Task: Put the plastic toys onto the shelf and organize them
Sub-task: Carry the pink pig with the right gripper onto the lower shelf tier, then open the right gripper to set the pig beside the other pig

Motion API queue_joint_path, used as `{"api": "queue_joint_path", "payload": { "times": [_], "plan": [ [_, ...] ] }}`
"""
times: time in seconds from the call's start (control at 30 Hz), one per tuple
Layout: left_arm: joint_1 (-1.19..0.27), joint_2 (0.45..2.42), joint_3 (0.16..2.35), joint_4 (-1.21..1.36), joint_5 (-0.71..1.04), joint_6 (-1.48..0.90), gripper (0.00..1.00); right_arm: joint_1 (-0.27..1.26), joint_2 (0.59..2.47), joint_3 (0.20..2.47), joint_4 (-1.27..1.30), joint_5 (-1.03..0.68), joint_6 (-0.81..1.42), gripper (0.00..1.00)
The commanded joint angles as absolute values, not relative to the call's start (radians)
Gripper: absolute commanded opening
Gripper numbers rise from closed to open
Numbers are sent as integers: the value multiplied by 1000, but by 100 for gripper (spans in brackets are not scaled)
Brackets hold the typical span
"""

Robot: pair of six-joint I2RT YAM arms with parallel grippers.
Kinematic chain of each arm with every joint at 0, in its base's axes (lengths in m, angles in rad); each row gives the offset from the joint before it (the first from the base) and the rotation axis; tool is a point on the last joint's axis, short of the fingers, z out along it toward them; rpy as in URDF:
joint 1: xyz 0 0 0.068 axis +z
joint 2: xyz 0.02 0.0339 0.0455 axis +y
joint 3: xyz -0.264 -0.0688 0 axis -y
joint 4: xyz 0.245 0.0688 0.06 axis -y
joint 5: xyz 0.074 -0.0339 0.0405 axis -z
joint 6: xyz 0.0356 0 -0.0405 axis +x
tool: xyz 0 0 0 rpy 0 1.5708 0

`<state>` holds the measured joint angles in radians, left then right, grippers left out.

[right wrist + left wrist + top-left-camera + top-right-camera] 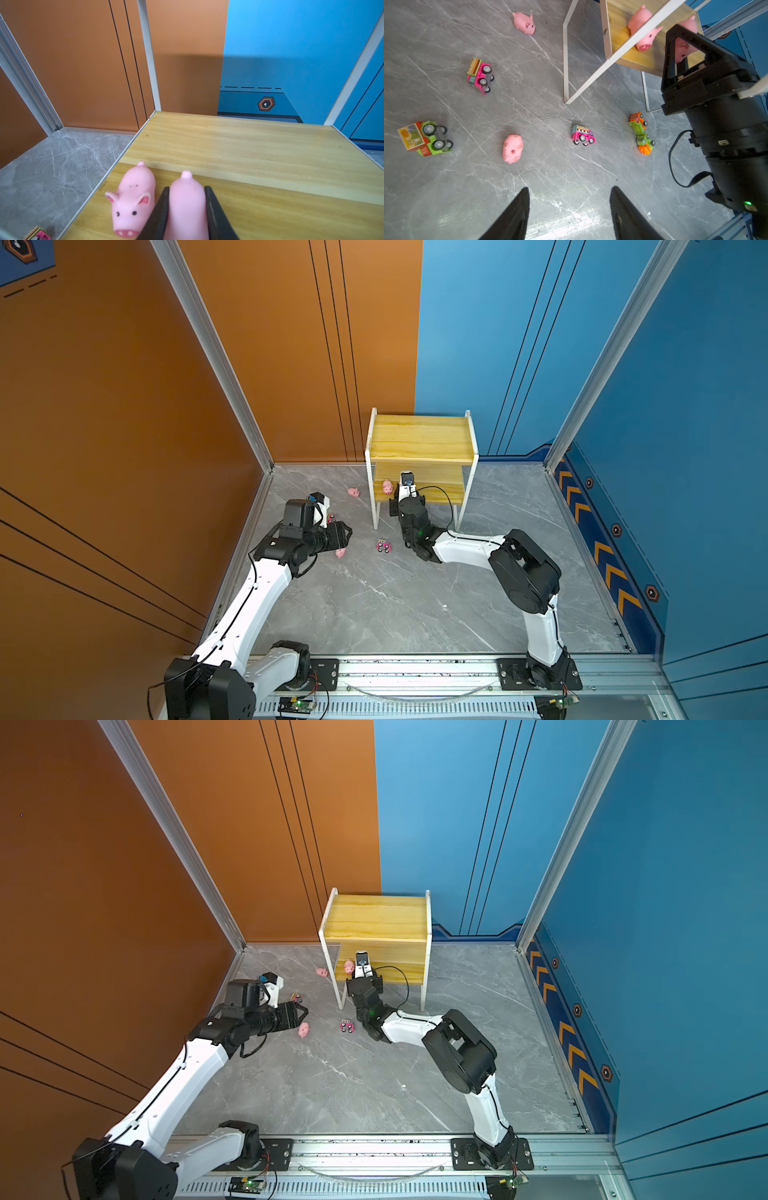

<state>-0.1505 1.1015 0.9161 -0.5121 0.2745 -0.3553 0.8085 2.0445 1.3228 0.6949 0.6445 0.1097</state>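
right arm (469,547) bent low, reaching onto the shelf's (419,439) lower board (249,166). right gripper (187,188) clamped on a pink pig (187,209), just beside a second pig (133,197) there. left arm (257,589) low, left of the shelf; left gripper (570,188) roughly half open, empty.

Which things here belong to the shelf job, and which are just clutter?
Job:
- shelf
- pig on lower board
- held pig, in right gripper
- floor pig by shelf
- second floor pig
- cars on floor: tipped pink car, second tipped pink car, green truck, orange car, green car

Fixtures, no loose clutter:
- wall panels
- base rail
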Motion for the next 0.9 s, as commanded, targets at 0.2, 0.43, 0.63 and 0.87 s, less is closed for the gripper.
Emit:
{"api": "queue_joint_path", "payload": {
  "times": [0.2, 0.43, 0.63, 0.87],
  "plan": [
    [-147, 1086, 902, -503, 300, -341, 63, 795, 2068, 1373, 664, 682, 153, 28],
    [-146, 1089, 903, -504, 300, -341, 63, 785, 2088, 1392, 618, 678, 171, 29],
    [-147, 1091, 904, -505, 304, -341, 63, 784, 2108, 1413, 578, 676, 178, 30],
    [-147, 1092, 904, -504, 303, -341, 63, 787, 2107, 1413, 573, 675, 189, 39]
  ]
}}
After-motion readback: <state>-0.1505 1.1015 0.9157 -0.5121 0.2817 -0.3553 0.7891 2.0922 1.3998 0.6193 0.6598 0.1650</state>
